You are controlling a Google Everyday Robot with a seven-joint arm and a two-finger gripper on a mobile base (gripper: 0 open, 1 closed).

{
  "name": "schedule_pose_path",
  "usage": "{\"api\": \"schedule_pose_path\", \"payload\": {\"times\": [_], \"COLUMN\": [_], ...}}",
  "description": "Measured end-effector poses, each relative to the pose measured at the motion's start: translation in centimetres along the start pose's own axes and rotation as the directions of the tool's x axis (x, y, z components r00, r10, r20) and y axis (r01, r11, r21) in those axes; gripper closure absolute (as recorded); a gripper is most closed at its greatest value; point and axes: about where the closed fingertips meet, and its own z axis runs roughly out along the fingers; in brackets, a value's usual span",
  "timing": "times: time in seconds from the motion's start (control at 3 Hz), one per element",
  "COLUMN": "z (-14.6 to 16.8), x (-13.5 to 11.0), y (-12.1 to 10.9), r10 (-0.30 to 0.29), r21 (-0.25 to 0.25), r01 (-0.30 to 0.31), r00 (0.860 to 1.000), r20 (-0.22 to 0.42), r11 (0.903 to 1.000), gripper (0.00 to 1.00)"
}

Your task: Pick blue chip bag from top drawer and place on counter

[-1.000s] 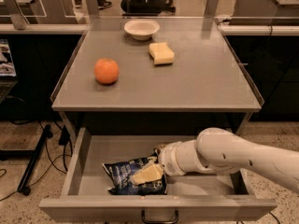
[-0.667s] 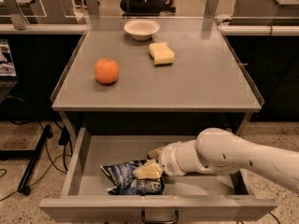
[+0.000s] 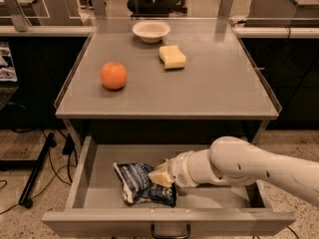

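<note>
The blue chip bag [image 3: 141, 183] lies crumpled in the open top drawer [image 3: 169, 220], left of its middle. My gripper [image 3: 160, 176] reaches into the drawer from the right on a white arm [image 3: 249, 166]. Its cream fingers [image 3: 158, 178] are closed on the bag's upper right edge. The bag's left end is tipped up while its lower edge rests on the drawer floor. The grey counter [image 3: 199, 91] sits above the drawer.
On the counter stand an orange fruit [image 3: 113, 75] at the left, a yellow sponge [image 3: 172, 57] and a white bowl [image 3: 151, 31] at the back. The drawer's dark handle [image 3: 170, 231] is at the front centre. A black stand leg [image 3: 37, 171] is on the floor at the left.
My gripper has closed on the bag's right edge. The bag's left end has lifted and the bag looks more bunched up.
</note>
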Motion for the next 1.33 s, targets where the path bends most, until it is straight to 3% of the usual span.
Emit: {"api": "schedule_pose_path", "payload": {"times": [0.33, 0.67, 1.0, 1.33], "z": [0.0, -2.1, -5.6, -8.8], "x": [0.0, -2.5, -6.2, -10.8], "y": [0.0, 0.9, 4.0, 8.8], "r10": [0.000, -0.072, -0.188, -0.314], "r21": [0.000, 0.035, 0.124, 0.208], "r01": [0.000, 0.070, 0.174, 0.277], "r00": [1.000, 0.996, 0.976, 0.934], "r20": [0.000, 0.044, 0.113, 0.172], "r11": [1.0000, 0.9969, 0.9770, 0.9380], "gripper": [1.00, 1.00, 1.00, 1.00]}}
